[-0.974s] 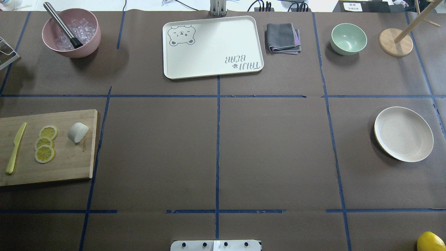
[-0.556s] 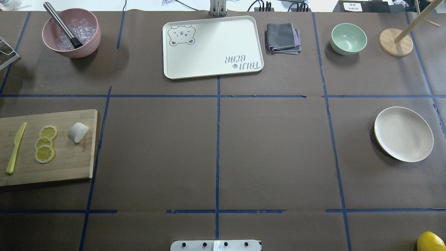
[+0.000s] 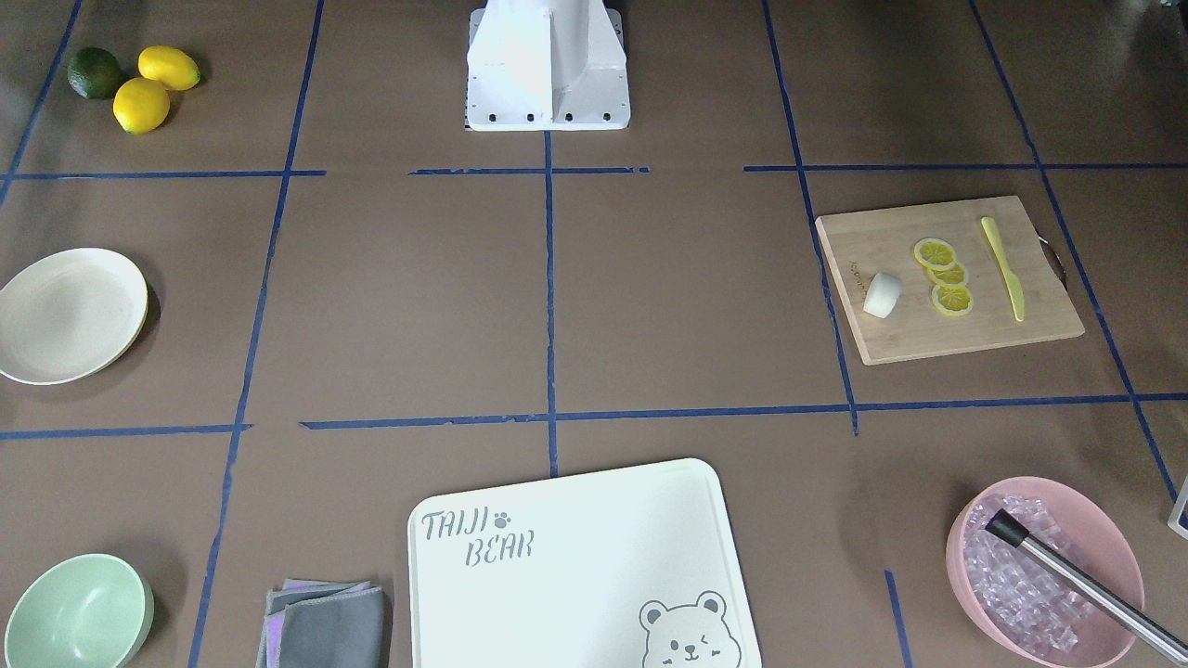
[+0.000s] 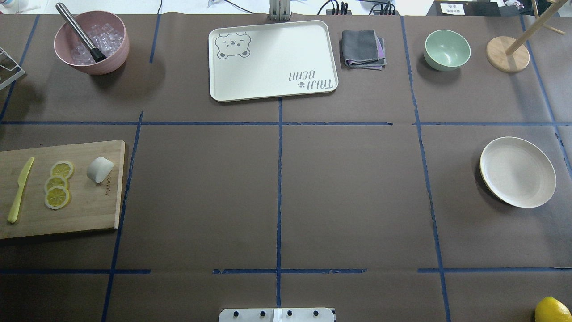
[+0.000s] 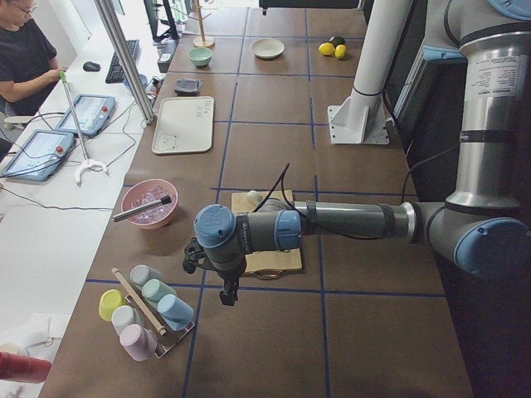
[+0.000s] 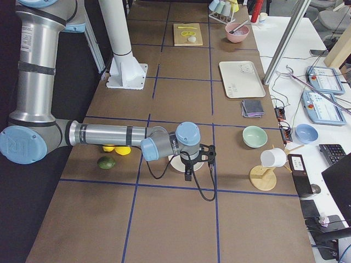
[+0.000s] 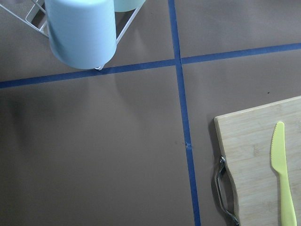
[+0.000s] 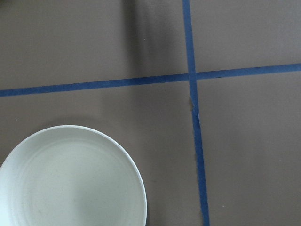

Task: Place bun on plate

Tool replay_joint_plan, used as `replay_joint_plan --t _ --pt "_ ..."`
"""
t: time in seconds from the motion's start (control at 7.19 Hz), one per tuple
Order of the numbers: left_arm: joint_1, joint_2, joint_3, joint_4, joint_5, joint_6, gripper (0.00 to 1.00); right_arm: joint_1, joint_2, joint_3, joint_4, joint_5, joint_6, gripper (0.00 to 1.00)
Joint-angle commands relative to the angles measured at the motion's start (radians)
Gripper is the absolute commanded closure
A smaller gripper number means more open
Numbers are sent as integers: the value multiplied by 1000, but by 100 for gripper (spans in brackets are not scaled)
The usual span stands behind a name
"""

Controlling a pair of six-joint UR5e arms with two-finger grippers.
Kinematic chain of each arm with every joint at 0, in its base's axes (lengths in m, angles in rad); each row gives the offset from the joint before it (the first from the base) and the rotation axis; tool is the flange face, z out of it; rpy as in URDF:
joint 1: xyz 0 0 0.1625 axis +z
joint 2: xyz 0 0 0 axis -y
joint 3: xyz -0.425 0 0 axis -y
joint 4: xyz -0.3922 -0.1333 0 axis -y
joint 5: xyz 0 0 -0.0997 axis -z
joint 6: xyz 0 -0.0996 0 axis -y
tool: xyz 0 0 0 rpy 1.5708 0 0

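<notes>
The white bun point(image 4: 99, 169) lies on the right end of a wooden cutting board point(image 4: 85, 210) at the table's left, also seen in the front view as the bun point(image 3: 882, 295). The cream plate point(image 4: 517, 172) sits bare at the far right, and its rim fills the lower left of the right wrist view, plate point(image 8: 70, 179). My left gripper point(image 5: 226, 294) hangs past the board's outer end, near a cup rack. My right gripper point(image 6: 188, 174) hovers beside the plate point(image 6: 175, 163). Both show only in the side views, and they are wide open.
Lemon slices point(image 4: 57, 183) and a yellow knife point(image 4: 20, 190) share the board. A pink bowl of ice point(image 4: 91, 42), bear-printed board point(image 4: 272, 60), folded cloth point(image 4: 363, 48), green bowl point(image 4: 447, 49) and wooden stand point(image 4: 507, 53) line the far edge. Cups point(image 5: 153, 307) stand near the left arm.
</notes>
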Motion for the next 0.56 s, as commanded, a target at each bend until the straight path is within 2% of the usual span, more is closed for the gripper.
replay_joint_plan --t 0.0,0.28,0.42 --pt "0 0 -2 0 0 0 0 -116 -12 -34 89 -85 106 0" --pt "0 0 -3 0 0 0 0 -186 -10 -179 349 -114 248 0" --pt "0 -2 -3 0 0 0 0 -223 -4 -201 393 -116 294 0"
